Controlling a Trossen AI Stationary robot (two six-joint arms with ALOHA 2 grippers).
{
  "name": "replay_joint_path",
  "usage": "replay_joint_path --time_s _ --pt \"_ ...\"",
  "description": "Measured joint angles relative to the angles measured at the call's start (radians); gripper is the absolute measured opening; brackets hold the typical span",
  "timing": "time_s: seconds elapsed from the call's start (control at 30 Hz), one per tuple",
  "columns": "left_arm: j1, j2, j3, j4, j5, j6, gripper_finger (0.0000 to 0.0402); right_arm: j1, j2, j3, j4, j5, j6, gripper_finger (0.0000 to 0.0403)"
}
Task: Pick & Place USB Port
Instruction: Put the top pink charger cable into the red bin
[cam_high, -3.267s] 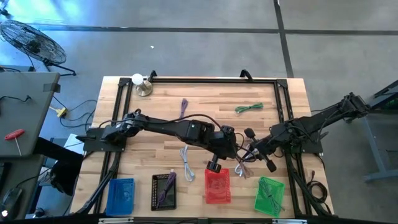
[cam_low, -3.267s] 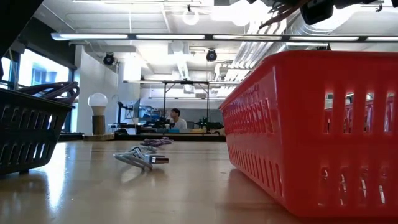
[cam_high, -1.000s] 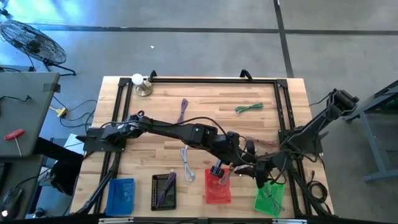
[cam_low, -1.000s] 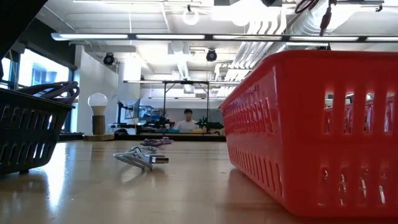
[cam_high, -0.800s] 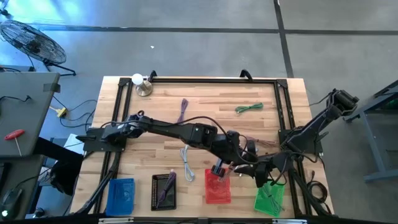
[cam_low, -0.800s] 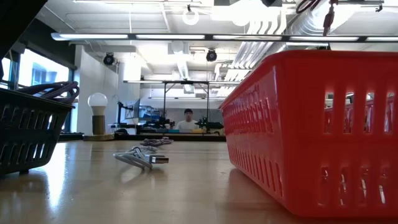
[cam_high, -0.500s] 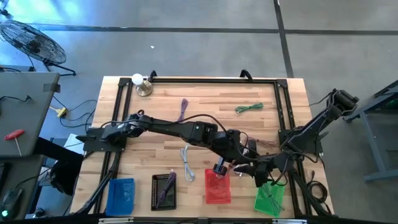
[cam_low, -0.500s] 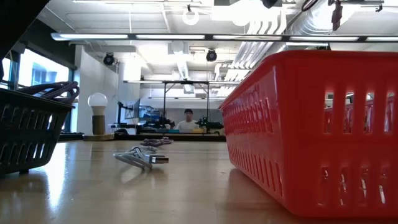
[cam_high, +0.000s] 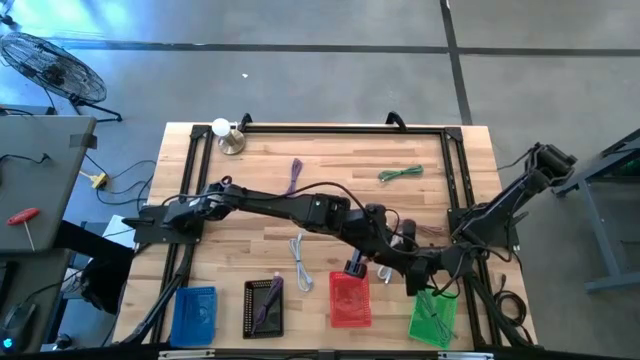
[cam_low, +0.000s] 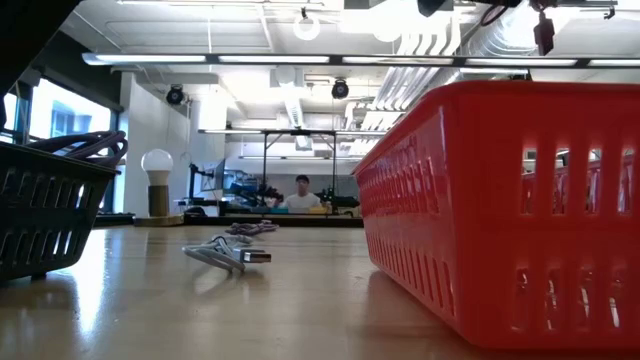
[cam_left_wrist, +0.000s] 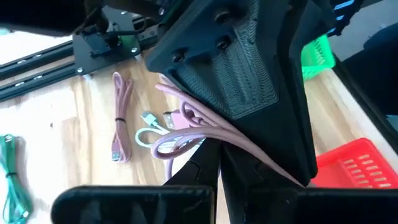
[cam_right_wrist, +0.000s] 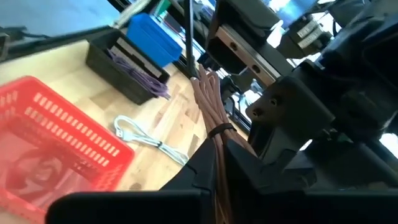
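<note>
A bundled pink USB cable (cam_right_wrist: 208, 106) with a black tie hangs in the air between my two grippers, just beyond the far right corner of the red basket (cam_high: 349, 300). One plug dangles at the top of the low view (cam_low: 544, 31), above the basket's rim. My left gripper (cam_high: 362, 265) reaches in from the left and is shut on the cable (cam_left_wrist: 186, 127). My right gripper (cam_high: 408, 272) faces it from the right and is also shut on the bundle. A second pink cable (cam_left_wrist: 120, 121) and a white cable (cam_left_wrist: 149, 134) lie flat on the table. My left gripper (cam_left_wrist: 214, 165) has the cable's loops (cam_left_wrist: 180, 142) right at its fingertips. The right gripper's body covers the rest of the bundle, so the exact part cannot be told. The cable is lifted clear of the table. My right gripper (cam_right_wrist: 217, 165) pinches the bundle between its two fingers just below the black tie (cam_right_wrist: 217, 131). The fingers lie along the strands. The bundle (cam_right_wrist: 202, 84) sticks out past the fingertips toward the left gripper, clear of the table.
Blue (cam_high: 195, 312), black (cam_high: 263, 306) and green (cam_high: 432, 315) baskets line the near edge beside the red one. Another white cable (cam_high: 300, 262), a purple cable (cam_high: 295, 175), a green cable (cam_high: 400, 173) and a lamp (cam_high: 226, 135) sit on the table. A person shows far behind (cam_low: 303, 195).
Both grippers, close together with the cable, have drifted a little. The dangling plug has shifted right above the red basket's rim.
</note>
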Motion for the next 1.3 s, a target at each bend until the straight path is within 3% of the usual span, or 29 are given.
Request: replay_joint_path --time_s 0.3,0.47,0.67,0.8,0.93,1.07,1.13,1.3 --pt "-0.009 0.0 0.003 -0.014 -0.233 -0.024 0.0024 0.052 0.001 -0.001 -0.01 0.129 0.005 0.0005" --pt "-0.024 0.0 0.003 0.011 -0.336 0.086 0.0042 0.085 0.001 -0.001 -0.026 0.159 0.023 0.0003" --pt "-0.061 -0.018 0.002 0.008 -0.568 0.212 0.0043 0.122 0.001 -0.002 -0.069 0.198 0.068 0.0003" --pt "-0.099 -0.04 0.002 0.014 -0.816 0.289 0.0044 0.138 0.001 -0.002 -0.107 0.205 0.114 0.0003" --pt "-0.145 -0.047 0.002 -0.001 -1.135 0.351 0.0044 0.14 -0.003 -0.002 -0.122 0.089 0.179 0.0003" --pt "-0.19 -0.047 0.001 -0.069 -1.432 0.397 0.0044 0.105 -0.015 -0.002 -0.173 -0.148 0.269 0.0003" --pt "-0.209 -0.047 0.002 -0.124 -1.498 0.391 0.0044 0.068 -0.017 0.017 -0.248 -0.266 0.333 0.0003" --pt "-0.257 -0.047 0.002 -0.253 -1.534 0.31 0.0044 -0.04 0.009 0.107 -0.443 -0.52 0.481 0.0003"
